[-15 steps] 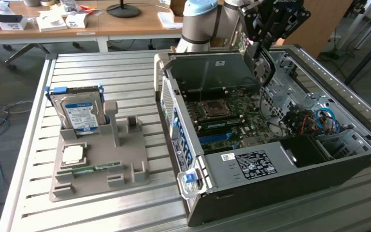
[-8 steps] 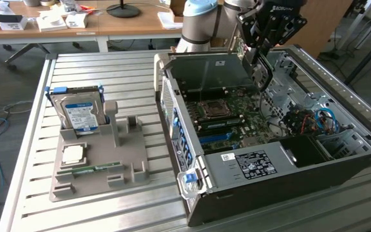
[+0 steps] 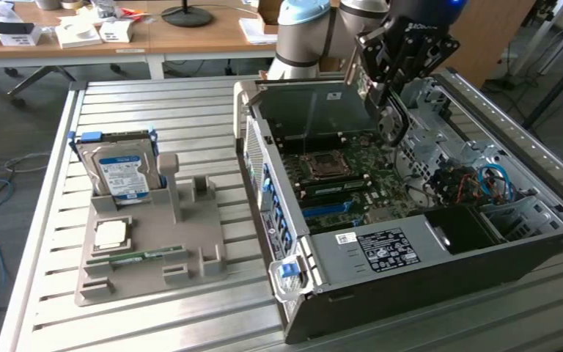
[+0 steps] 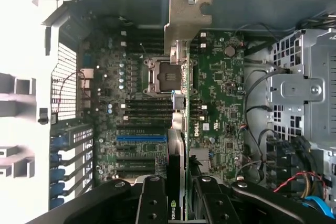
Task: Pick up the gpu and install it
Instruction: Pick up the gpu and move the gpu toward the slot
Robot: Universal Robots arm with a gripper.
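Gpu (image 4: pixel 182 129) is clamped edge-on in the half-closed pincer (image 4: pixel 181 198), at the upper right of the exterior view, poised over the motherboard (image 4: pixel 220 93) inside the open case (image 3: pixel 428 315). It is judged light, stiff and fragile, best gripped by its edges, away from the connector.

The gpu (image 4: pixel 181 140), a thin black card with a silvery bracket at one end, hangs edge-down in the gripper (image 4: pixel 181 184) above the motherboard (image 4: pixel 220 93).
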